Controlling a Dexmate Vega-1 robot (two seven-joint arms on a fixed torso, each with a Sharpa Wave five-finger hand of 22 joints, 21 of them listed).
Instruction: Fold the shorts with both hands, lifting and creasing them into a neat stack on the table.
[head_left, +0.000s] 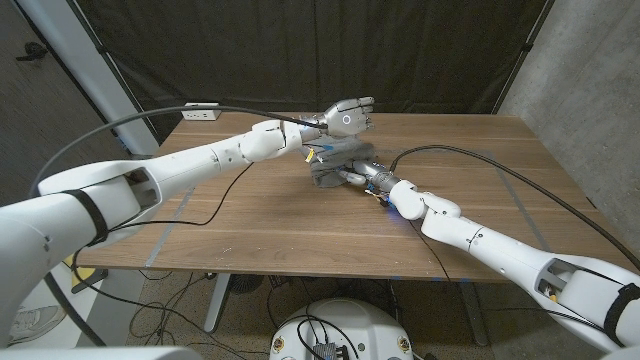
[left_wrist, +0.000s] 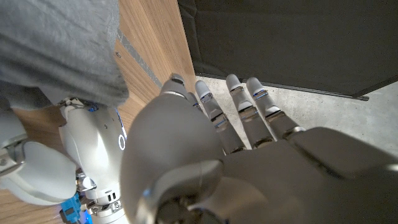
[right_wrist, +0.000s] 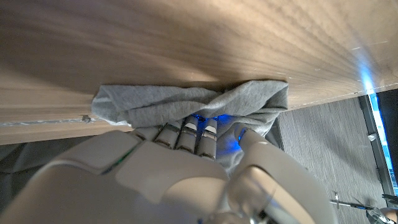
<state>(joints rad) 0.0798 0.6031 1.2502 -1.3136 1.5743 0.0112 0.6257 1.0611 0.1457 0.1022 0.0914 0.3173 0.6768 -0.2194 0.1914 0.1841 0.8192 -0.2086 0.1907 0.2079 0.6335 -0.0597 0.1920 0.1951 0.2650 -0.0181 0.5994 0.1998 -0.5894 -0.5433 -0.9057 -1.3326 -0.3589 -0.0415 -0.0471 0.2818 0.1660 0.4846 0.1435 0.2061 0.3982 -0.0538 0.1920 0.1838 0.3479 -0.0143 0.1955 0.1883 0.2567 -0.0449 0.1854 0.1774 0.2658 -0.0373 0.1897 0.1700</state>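
Shorts (head_left: 335, 165): grey fabric, bunched in a small heap on the far middle of the wooden table (head_left: 300, 230); we see them as a folded, creased wad in the right wrist view (right_wrist: 193, 102) and as a hanging grey edge in the left wrist view (left_wrist: 62, 50).
Left hand (head_left: 347, 117): raised just above and behind the shorts, apart from them; in the left wrist view (left_wrist: 236, 155) we see fingers partly curled and side by side, holding nothing, so slack and unloaded.
Right hand (head_left: 362, 176): low at the shorts' near-right side, touching the fabric; in the right wrist view (right_wrist: 186, 162) its fingers (right_wrist: 186, 132) push into the cloth. We can't tell if it actually grips or just presses.
Power strip (head_left: 200, 113): white, at the table's far left corner.
Cables (head_left: 480, 165): black, running across the table along both arms.
Writing/brands: none we can read.
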